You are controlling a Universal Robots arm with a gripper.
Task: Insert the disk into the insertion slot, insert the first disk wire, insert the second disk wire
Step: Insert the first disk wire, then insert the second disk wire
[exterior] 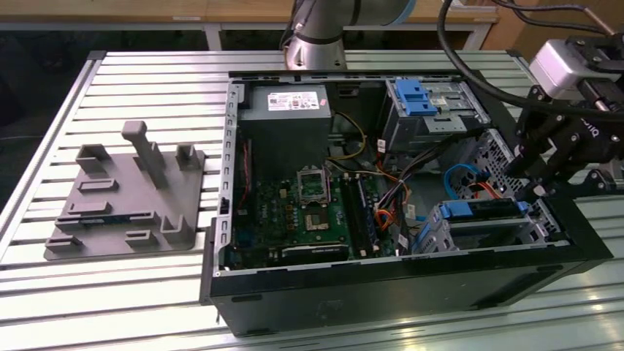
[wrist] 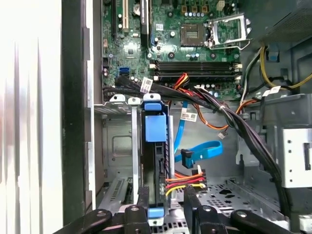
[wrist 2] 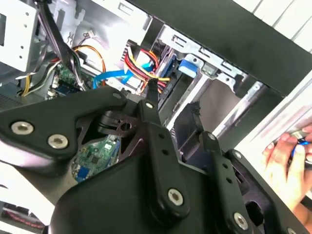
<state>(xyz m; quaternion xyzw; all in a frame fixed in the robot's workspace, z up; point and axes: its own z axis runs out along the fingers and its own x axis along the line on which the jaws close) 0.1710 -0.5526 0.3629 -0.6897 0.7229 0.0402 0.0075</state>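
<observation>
The disk [exterior: 484, 212], silver in a blue frame, lies inside the insertion slot [exterior: 534, 232], the silver cage in the case's corner at the exterior view's right. In the first wrist view the disk [wrist: 155, 127] shows edge-on, sitting in the insertion slot [wrist: 114, 146]. My gripper [exterior: 534, 191] hangs just above its end, open, with its fingers [wrist: 190, 197] apart either side of the disk's edge. A red, yellow and black wire bundle [wrist: 186, 183] ends beside the disk. A blue flat cable [wrist: 202, 150] with a dark plug hangs loose nearby. In the second wrist view the gripper [wrist 2: 171, 105] points at these wires [wrist 2: 141, 63].
The open case holds a green motherboard [exterior: 312, 212], a power supply [exterior: 288, 102] and a taller bay with a blue latch [exterior: 424, 99]. Black cable bundles [wrist: 243, 131] cross beside the cage. A grey fixture [exterior: 127, 197] lies on the slatted table. A hand [wrist 2: 285, 163] rests outside the case wall.
</observation>
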